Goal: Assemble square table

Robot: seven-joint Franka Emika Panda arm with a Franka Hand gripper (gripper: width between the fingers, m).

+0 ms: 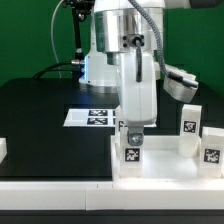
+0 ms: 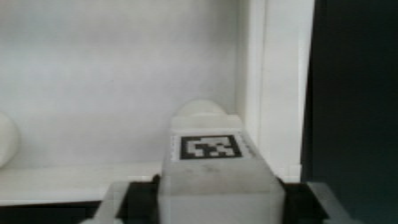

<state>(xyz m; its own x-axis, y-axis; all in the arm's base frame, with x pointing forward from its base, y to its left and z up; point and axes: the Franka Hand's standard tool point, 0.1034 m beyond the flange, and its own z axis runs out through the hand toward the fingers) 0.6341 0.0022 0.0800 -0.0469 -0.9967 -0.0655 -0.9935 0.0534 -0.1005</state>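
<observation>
The white square tabletop (image 1: 165, 163) lies at the exterior view's lower right, its raised rim showing along the front. My gripper (image 1: 132, 147) is shut on a short white leg (image 1: 131, 154) with a black-and-white tag and holds it upright at the top's near left corner. In the wrist view the leg (image 2: 215, 160) sits between my dark fingers (image 2: 164, 190) over the top's white surface (image 2: 107, 90), next to its rim (image 2: 279, 90). Two more tagged legs (image 1: 188, 126) (image 1: 211, 148) stand upright at the top's right side.
The marker board (image 1: 92, 116) lies flat on the black table behind the tabletop. A small white piece (image 1: 3, 149) shows at the exterior view's left edge. Green backdrop behind.
</observation>
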